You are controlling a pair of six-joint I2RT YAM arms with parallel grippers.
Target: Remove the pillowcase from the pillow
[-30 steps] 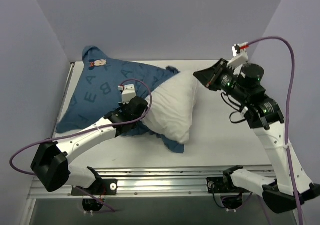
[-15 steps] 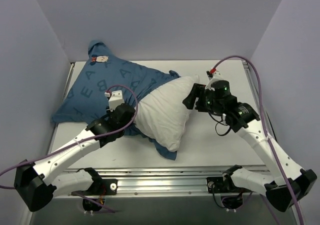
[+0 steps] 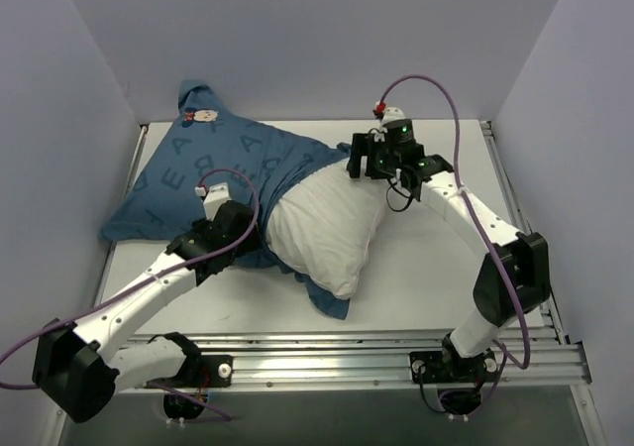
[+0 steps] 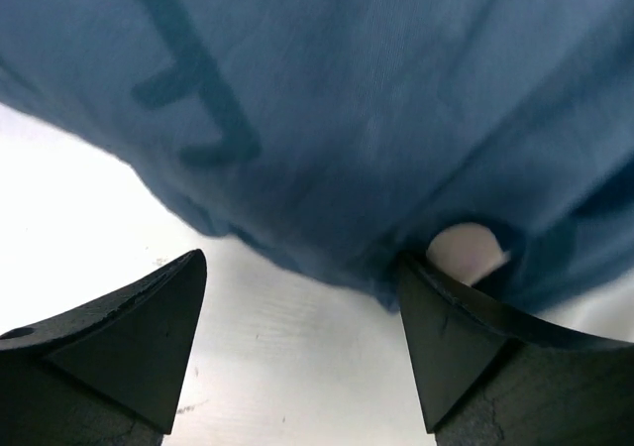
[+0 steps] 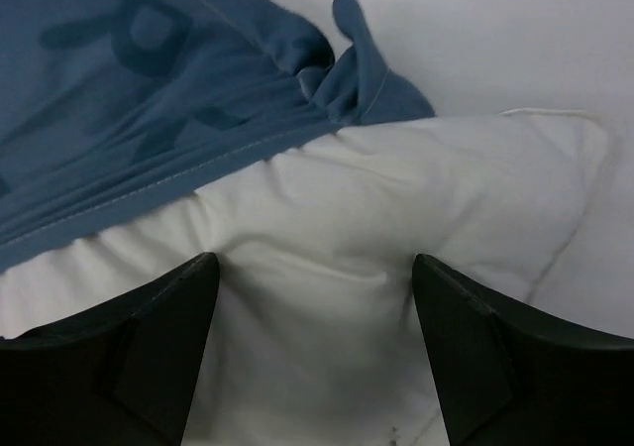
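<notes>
Having just let go, the left pincer (image 4: 300, 268) is gaping wide at the near edge of the pillowcase (image 3: 218, 164) and the right pincer (image 5: 315, 263) over the far corner of the pillow (image 3: 322, 228), seemingly readying new grips.

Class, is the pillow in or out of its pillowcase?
Partly out: one end of the pillow lies bare; the pillowcase covers the rest.

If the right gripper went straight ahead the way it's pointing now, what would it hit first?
Most likely the bare white pillow, just short of the bunched pillowcase edge. The right gripper is open and aimed at it, though depth is unclear.
</notes>
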